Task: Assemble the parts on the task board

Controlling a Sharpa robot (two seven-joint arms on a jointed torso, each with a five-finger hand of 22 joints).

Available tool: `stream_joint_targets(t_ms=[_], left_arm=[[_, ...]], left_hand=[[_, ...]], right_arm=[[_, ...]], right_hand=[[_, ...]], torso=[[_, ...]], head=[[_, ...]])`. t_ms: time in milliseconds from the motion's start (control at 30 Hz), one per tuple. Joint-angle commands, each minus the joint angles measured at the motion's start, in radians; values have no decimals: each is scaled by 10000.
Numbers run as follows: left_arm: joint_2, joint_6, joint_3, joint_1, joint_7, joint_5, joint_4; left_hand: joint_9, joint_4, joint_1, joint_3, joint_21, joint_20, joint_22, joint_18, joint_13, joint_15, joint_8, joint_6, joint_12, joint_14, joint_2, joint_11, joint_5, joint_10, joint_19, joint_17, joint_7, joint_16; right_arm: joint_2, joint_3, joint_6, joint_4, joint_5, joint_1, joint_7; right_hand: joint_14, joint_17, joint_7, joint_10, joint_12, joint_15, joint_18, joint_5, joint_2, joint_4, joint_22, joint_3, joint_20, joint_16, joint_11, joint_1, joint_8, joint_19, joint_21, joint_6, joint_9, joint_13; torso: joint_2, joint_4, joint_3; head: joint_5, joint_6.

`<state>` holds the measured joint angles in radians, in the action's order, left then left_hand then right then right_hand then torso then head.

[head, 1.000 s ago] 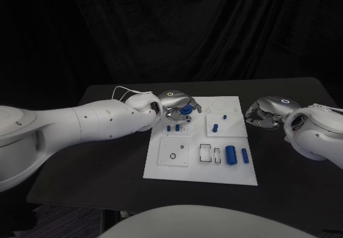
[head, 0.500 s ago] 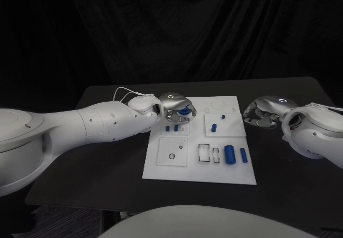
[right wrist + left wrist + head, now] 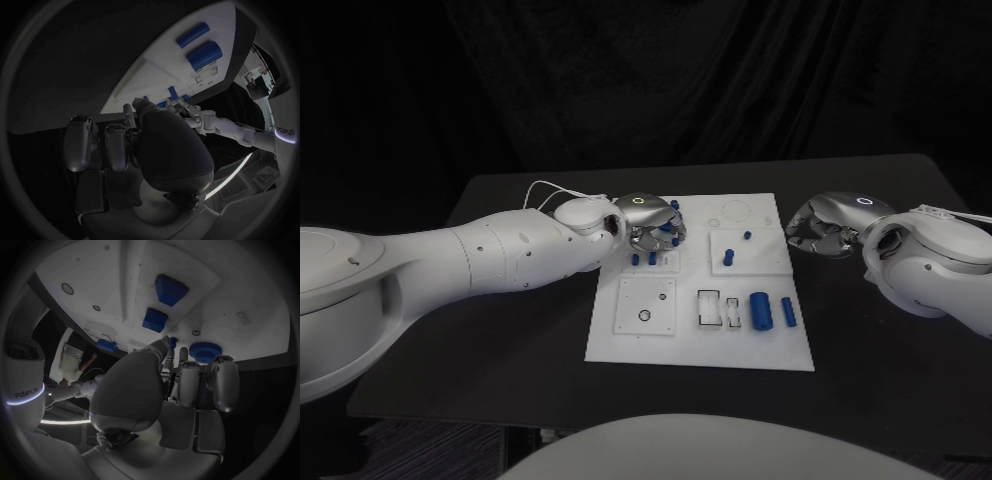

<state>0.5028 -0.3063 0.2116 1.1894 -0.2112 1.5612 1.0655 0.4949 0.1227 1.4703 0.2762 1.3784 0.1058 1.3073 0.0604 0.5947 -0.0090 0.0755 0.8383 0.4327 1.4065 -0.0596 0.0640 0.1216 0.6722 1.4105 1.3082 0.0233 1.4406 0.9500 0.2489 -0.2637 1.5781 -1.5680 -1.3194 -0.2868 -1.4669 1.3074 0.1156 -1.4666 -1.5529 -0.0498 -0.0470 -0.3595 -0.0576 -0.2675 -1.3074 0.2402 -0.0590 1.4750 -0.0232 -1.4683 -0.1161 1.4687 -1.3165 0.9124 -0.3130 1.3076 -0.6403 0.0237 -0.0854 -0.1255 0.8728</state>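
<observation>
Where the white task board lies mid-tabletop: blue parts, two hands.
Near edge: two blue cylinders. Beyond them, left hand over the board's far left corner, fingers curled, grip unclear; right hand off the right edge, fingers curled on nothing.

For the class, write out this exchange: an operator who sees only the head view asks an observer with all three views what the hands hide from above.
Operator: What is under the left hand?
Observer: The left wrist view shows a blue ridged disc right at its fingertips. Whether they grip it is unclear.
Operator: Is the right hand carrying anything?
Observer: No. The right wrist view shows its fingers curled in with nothing in them, over the black table beside the board.
</observation>
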Motion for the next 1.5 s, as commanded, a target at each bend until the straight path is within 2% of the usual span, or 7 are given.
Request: stream_joint_targets(t_ms=[33, 200, 633, 1000, 1133, 1300, 1500], left_arm=[[-39, 63, -10, -23, -143, 29, -31], [-70, -7, -10, -37, -255, 29, -82], [-186, -117, -10, -120, -351, 29, -248], [-56, -564, -9, -151, -402, 29, -213], [99, -959, -9, -151, -507, 29, -33], [486, -1323, -26, -98, -563, 29, 498], [1163, -1430, -66, 198, -495, 28, 1342]], left_hand=[[-25, -54, 27, 53, 64, -30, 1929, -66, -33, -35, -7, 148, 79, 71, 154, -68, 85, 212, 77, 32, 110, 64], [-63, -160, 148, 201, 191, -147, 1976, -97, -167, -253, 9, 406, 119, 189, 268, -354, 116, 593, 201, 146, 362, 145], [-170, -332, 260, 421, 266, -289, 2003, -122, -489, -385, -29, 678, 63, 257, 430, -479, 159, 1454, 294, 138, 374, 163], [-191, -516, 387, 529, 381, -335, 2046, -154, -663, -419, -14, 886, -16, 342, 527, -484, 205, 1934, 404, 188, 429, 201], [-194, -592, 396, 542, 474, -364, 2079, -179, -763, -411, 3, 1021, -89, 429, 515, -460, 246, 2125, 489, 271, 470, 247], [-203, -618, 366, 534, 509, -383, 2091, -188, -842, -407, -1, 1073, -167, 449, 458, -442, 263, 2191, 526, 260, 487, 245], [-201, -660, 321, 555, 498, -391, 2085, -186, -969, -394, 17, 1192, -273, 462, 398, -416, 261, 2367, 531, 221, 527, 225]], right_arm=[[-14, -7, 15, 7, -6, 19, -79], [-31, -7, 24, 3, 67, 19, -73], [-59, -7, 58, -7, 105, 19, -88], [-49, -7, 66, -6, 106, 19, -93], [-50, -7, 73, -13, 107, 20, -86], [-43, -7, 77, -15, 107, 20, -80], [22, -7, 83, 4, 107, 20, -97]], right_hand=[[-795, 1809, 21, -687, 41, 75, -119, -39, 66, 0, -1838, 43, -62, -33, -40, -20, 20, 36, 42, 66, 7, 2295], [-792, 1801, 21, -693, 38, 76, -118, -45, 65, 0, -1839, 45, -63, -42, -41, -15, 23, 38, 40, 66, 9, 2300], [-791, 1797, 18, -688, 41, 77, -121, -51, 75, 3, -1835, 55, -63, -46, -45, -17, 21, 34, 53, 73, 8, 2295], [-791, 1797, 18, -688, 41, 77, -121, -51, 75, 3, -1835, 55, -63, -46, -45, -17, 21, 34, 53, 73, 8, 2295], [-791, 1797, 18, -688, 41, 77, -121, -51, 75, 3, -1835, 55, -63, -46, -45, -17, 21, 34, 53, 73, 8, 2295], [-786, 1779, 18, -681, 45, 80, -128, -58, 89, 11, -1826, 71, -65, -68, -50, -25, 21, 22, 86, 77, 9, 2288], [-784, 1772, 20, -674, 50, 81, -130, -57, 89, 13, -1822, 72, -65, -76, -50, -26, 22, 18, 98, 76, 9, 2281]], torso=[[4, -6, -3], [7, -9, -8], [-1, 4, -8], [1, -7, -5], [7, -14, -6], [2, -16, -3], [8, -21, -2]], head=[[4, -2], [36, -2], [44, -2], [52, -2], [50, -2], [26, -2], [62, -2]])
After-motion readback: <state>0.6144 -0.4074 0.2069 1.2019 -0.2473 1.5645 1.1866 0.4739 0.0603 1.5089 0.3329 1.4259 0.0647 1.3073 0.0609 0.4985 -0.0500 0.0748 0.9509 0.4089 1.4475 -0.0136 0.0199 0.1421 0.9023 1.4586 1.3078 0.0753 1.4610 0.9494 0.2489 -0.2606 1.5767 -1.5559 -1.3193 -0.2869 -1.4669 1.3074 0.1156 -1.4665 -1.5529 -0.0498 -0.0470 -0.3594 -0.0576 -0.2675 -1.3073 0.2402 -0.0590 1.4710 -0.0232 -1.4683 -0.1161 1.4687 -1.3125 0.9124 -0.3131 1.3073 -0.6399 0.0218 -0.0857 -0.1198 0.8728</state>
